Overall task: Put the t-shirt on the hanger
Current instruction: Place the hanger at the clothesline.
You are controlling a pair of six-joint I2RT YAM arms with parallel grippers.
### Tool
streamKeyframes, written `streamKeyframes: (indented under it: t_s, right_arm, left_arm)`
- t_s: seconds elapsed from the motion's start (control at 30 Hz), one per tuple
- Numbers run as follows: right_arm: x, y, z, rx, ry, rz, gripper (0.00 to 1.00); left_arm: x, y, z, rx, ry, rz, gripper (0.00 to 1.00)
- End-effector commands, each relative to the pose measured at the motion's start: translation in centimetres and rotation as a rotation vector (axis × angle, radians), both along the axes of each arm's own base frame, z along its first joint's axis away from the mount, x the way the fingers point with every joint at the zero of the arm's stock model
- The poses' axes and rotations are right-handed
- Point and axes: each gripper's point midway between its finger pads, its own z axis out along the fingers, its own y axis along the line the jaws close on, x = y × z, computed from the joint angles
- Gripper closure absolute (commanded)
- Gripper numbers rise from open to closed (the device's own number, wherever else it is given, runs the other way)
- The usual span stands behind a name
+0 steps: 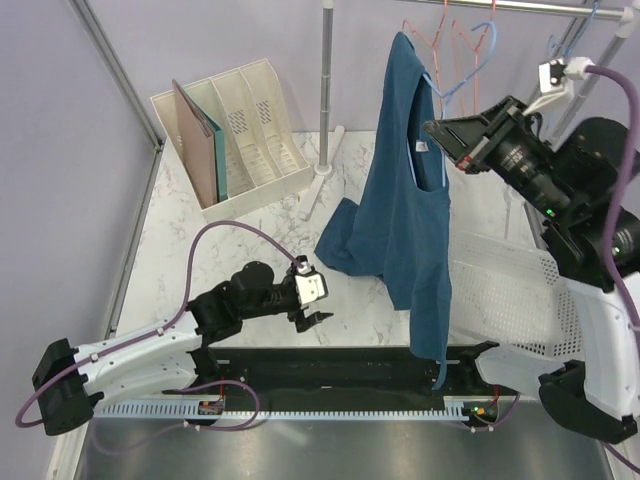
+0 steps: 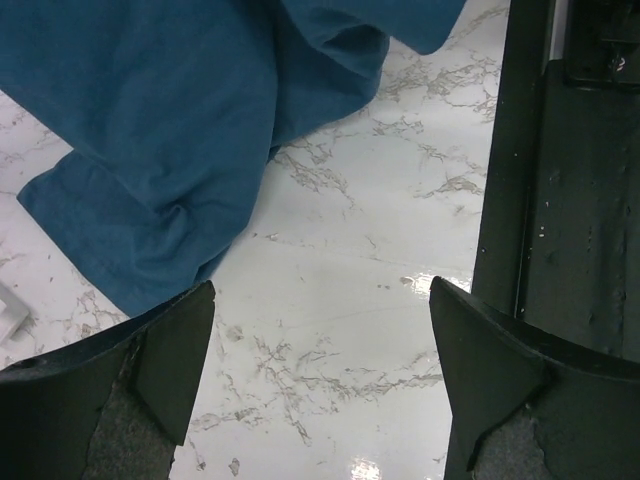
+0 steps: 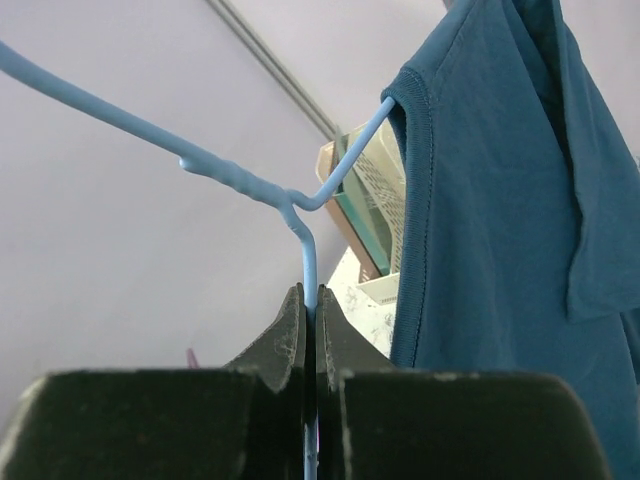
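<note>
The left tool (image 2: 320, 330) hovers low over the table (image 1: 170, 240), its fingers wide apart and empty, just beside a crumpled fold of the t-shirt (image 1: 405, 220). The t-shirt hangs lengthwise, collar up, with its lower folds on the table. The right tool (image 3: 310, 320), held high, is clamped on the hanger (image 3: 240, 180), and one hanger arm runs into the t-shirt.

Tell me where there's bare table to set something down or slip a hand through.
Widest bare marble: between the file rack and the left arm, left of the trailing t-shirt. A smaller patch lies under the open left claw, between t-shirt and black rail. Crowded on the right: hanging t-shirt, mesh basket, right arm.
</note>
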Motion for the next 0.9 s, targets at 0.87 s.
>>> streamKeyframes:
  t_s: [0.87]
  right_arm:
    - [28.1, 5.1, -3.0, 0.000, -0.045, -0.143, 1.00]
  left_arm:
    - [2.4, 1.0, 5.8, -0.145, -0.026, 0.151, 0.05]
